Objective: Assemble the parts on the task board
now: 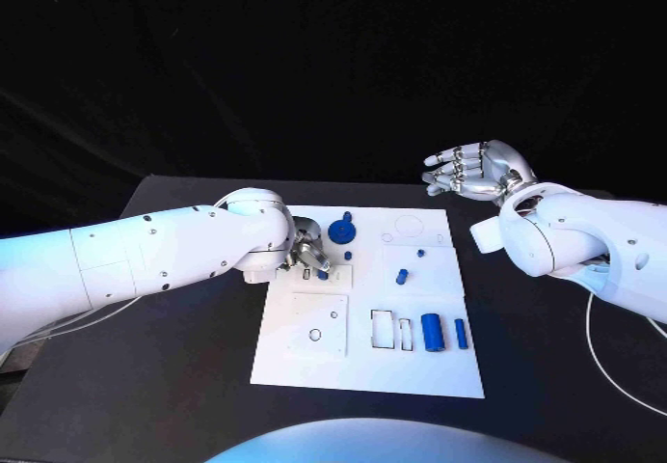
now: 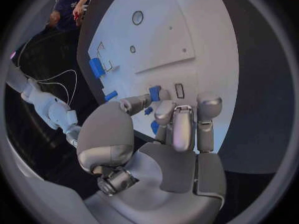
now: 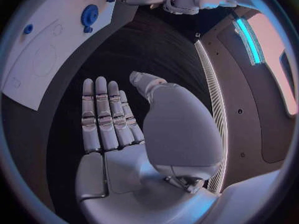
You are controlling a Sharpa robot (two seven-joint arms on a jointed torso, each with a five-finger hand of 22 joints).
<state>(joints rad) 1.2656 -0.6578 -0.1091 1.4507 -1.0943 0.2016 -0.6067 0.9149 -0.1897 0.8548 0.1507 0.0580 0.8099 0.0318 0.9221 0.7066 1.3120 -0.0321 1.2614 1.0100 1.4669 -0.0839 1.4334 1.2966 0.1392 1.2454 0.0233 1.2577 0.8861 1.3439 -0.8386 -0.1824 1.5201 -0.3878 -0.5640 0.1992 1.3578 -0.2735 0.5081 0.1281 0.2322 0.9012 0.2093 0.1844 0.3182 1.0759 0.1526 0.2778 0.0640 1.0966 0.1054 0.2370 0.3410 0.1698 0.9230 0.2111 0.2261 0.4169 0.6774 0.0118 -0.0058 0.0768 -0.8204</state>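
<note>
The left hand (image 1: 308, 255) is low over the task board (image 1: 417, 371), at about ten o'clock from the board's centre, with its fingers curled down and together around a small blue part (image 2: 155, 93). In the left wrist view that part sits between the fingertips (image 2: 163, 110) and just beside a small dark-edged rectangular slot (image 2: 179, 90) in the white plate; whether the hand truly grips the part or merely touches it cannot be told.

The likely step is seating this piece. To do it well, the hand should keep the part upright, line it up squarely with its opening, press straight down, and let go only once it sits flush. A tilted entry could jam it.

Just past the fingers, at about eleven o'clock, a blue gear (image 1: 342, 231) lies on the board. More blue parts lie further out: a small peg (image 1: 402, 277) near the centre, and a cylinder (image 1: 433, 333) with a slimmer bar (image 1: 462, 334) beside it at about four o'clock.

The right hand (image 1: 475, 170) is raised beyond the board's far right corner, over the black tabletop (image 1: 167, 386), fingers spread and empty.
</note>
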